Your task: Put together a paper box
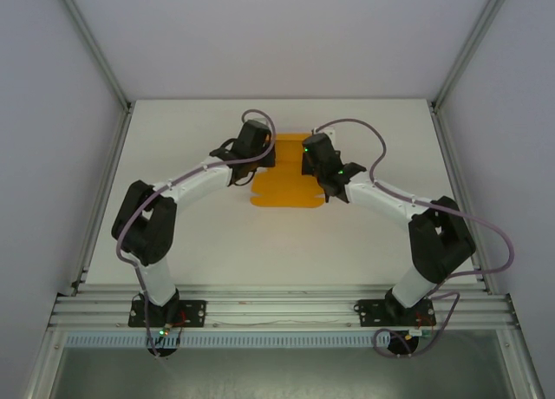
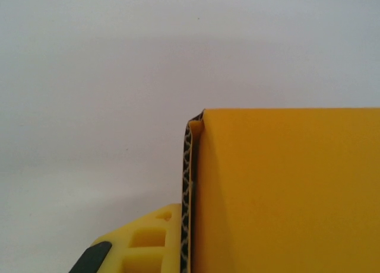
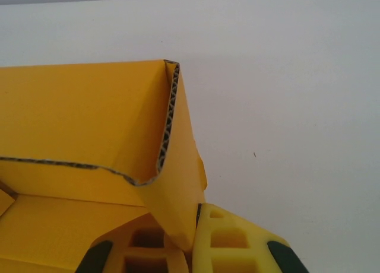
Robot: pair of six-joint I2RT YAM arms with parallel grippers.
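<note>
Firmly, paper box (image 1: 282,191) in both claws (image 2: 185,252) (image 3: 193,240)

The box (image 1: 282,191) is flanked at its far corners by the left gripper (image 1: 263,156) and the right gripper (image 3: 193,240). Each is clamped on a raised wall, so approach from either side is blocked. Bare table (image 1: 260,243) is left open in front of the box's near edge and beyond its far edge.
</note>
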